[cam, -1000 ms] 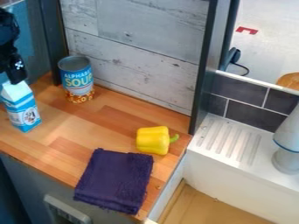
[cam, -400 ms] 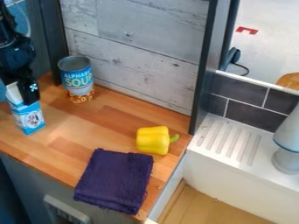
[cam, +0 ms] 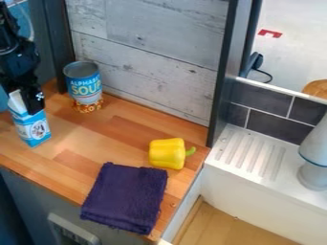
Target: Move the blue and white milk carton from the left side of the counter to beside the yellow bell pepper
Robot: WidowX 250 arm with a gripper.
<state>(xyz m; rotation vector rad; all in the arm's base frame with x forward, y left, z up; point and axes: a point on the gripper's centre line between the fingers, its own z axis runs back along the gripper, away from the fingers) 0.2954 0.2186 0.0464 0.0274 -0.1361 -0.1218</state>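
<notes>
Tin can: the landmark, a can [cam: 84, 91] with a blue label and a grey top, upright at the back of the wooden bench [cam: 102, 139], near the board wall.
Arm: black, coming in at the upper left, left of the can.
Hand: the black hand [cam: 28, 106] is left of the can and a little nearer the camera, low over the carton's top and overlapping it; whether it is clenched on the carton or released, I cannot tell.
Carton: the blue-and-white carton [cam: 32, 130] stands on the bench, left of the can and nearer the camera, its pale peaked top partly hidden by the hand.
Pepper: a yellow pepper [cam: 167, 154] with a green stem, lying right of the can and nearer the camera, stem to the right.
Cloth: a folded dark purple cloth [cam: 125, 197], nearer the camera than the can and somewhat to its right, just beside the pepper and lying along the bench's front edge.
Board wall: pale, weathered boards [cam: 147, 57] behind the can and off to its right.
Post: a dark upright post [cam: 223, 81], well right of the can.
Ridged ledge: a white ledge [cam: 223, 162] with grooves, right of the can beyond the pepper.
Vase: a pale vase-like thing [cam: 315, 179] with a blue line, far right of the can, on the ledge.
Tiles: dark grey tiles [cam: 271, 121] with light joints, right of the can and behind the ledge.
</notes>
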